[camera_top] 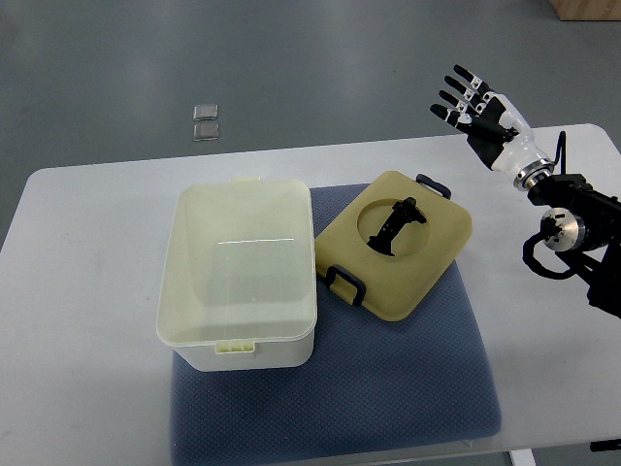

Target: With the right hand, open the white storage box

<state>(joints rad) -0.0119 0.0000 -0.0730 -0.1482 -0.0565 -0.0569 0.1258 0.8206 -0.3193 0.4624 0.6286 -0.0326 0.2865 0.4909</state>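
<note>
The white storage box stands open on the left part of the blue mat, its inside empty. Its cream lid, with a black handle in a round recess and black clips at two edges, lies flat on the mat just right of the box. My right hand hovers up at the far right, above the table's back edge, fingers spread and holding nothing. It is well apart from both lid and box. The left arm does not show.
The white table ends close behind the box and lid, with grey floor beyond. Two small clear packets lie on the floor at the back. My right arm's black joints hang over the table's right edge.
</note>
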